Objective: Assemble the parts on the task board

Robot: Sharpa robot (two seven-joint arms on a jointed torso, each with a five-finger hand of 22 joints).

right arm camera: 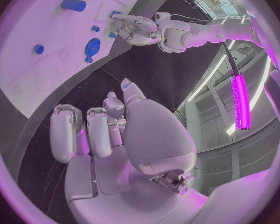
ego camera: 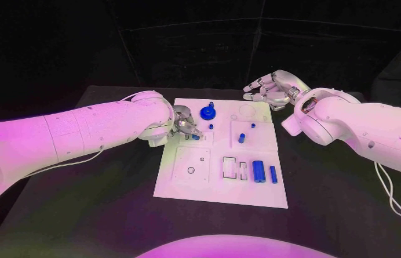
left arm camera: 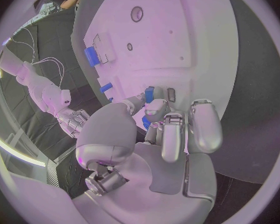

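Note:
The white task board (ego camera: pixel 219 180) lies in the middle of the table. My left hand (ego camera: pixel 185 123) hovers over its left part and pinches a small blue part (left arm camera: pixel 149 94) between thumb and fingers, close to the board surface. A round blue gear-like part (ego camera: pixel 208 114) stands at the board's far side, with small blue pegs (ego camera: pixel 242 137) nearby. Two blue cylinders (ego camera: pixel 259 168) lie near the board's right edge. My right hand (ego camera: pixel 272 88) hangs past the board's far right corner, fingers loosely apart and holding nothing.
Rectangular and round recesses (ego camera: pixel 229 166) mark the board's near half. In the right wrist view the gear (right arm camera: pixel 92 46) and a blue cylinder (right arm camera: pixel 72 5) stand on the board (right arm camera: pixel 28 35). Black table (ego camera: pixel 100 211) surrounds the board.

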